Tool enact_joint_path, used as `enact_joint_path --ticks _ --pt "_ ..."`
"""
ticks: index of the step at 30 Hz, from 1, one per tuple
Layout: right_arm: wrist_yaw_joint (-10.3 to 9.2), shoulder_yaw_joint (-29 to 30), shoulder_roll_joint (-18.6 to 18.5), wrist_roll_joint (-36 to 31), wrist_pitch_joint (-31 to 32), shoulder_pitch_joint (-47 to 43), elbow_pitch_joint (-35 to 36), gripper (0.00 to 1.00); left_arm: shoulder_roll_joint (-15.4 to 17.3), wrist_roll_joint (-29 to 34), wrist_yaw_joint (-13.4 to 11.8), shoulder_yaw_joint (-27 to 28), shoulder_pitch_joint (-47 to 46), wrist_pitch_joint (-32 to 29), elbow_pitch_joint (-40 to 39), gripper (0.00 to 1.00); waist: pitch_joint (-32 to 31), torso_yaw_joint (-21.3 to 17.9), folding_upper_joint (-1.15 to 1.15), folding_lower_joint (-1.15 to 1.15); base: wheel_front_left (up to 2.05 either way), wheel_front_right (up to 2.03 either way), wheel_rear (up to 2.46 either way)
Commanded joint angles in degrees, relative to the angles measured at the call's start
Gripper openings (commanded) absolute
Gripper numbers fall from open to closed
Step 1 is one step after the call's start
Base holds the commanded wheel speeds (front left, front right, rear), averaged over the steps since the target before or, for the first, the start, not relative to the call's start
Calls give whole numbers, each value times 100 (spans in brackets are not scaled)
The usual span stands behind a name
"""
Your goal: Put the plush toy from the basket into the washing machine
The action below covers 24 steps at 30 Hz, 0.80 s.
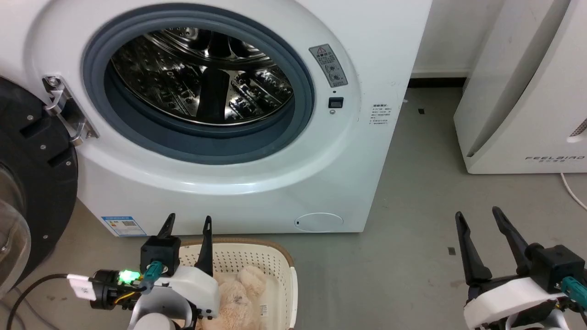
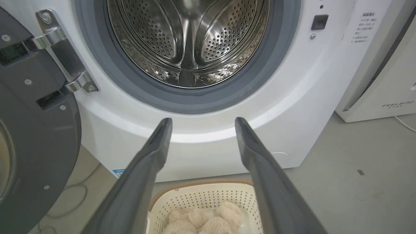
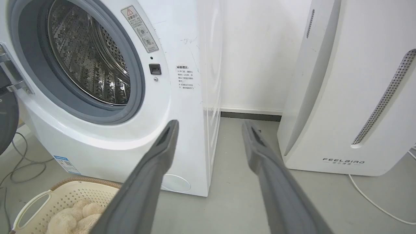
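The fluffy cream plush toy (image 1: 238,298) lies inside the cream perforated basket (image 1: 270,261) on the floor before the washing machine (image 1: 257,183). The washer's porthole is open, its steel drum (image 1: 202,78) empty and its black-framed door (image 1: 32,183) swung out to the left. My left gripper (image 1: 188,222) hangs open above the basket's far-left part, nothing between its fingers. Off to the right, over the bare floor, my right gripper (image 1: 479,215) is open and empty. The left wrist view has the plush toy (image 2: 204,221) low in the basket (image 2: 201,195) between the open fingers.
A white FEELBIRD appliance (image 1: 527,91) stands to the right of the washer, with a white cable (image 1: 573,188) trailing on the grey floor (image 1: 422,192). Cables (image 3: 19,169) lie on the floor left of the washer under the open door.
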State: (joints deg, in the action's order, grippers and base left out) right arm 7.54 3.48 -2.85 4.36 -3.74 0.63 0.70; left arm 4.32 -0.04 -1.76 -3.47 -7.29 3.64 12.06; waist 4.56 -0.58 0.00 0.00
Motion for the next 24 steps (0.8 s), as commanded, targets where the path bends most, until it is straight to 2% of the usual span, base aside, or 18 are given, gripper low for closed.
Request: enact_joint_path --ticks 1,15,24 --pt "-2 32 -1 51 -57 86 38 100 36 40 19 -46 -130 62 131 100 44 -10 0 0 0 0 0" --pt "-2 134 -1 226 -224 317 83 100 199 191 190 -436 -875 216 1442 100 521 -61 0 0 0 0 0" --pt "-3 187 -1 376 -331 516 111 100 393 342 332 -756 -1324 87 2192 100 914 -132 0 0 0 0 0"
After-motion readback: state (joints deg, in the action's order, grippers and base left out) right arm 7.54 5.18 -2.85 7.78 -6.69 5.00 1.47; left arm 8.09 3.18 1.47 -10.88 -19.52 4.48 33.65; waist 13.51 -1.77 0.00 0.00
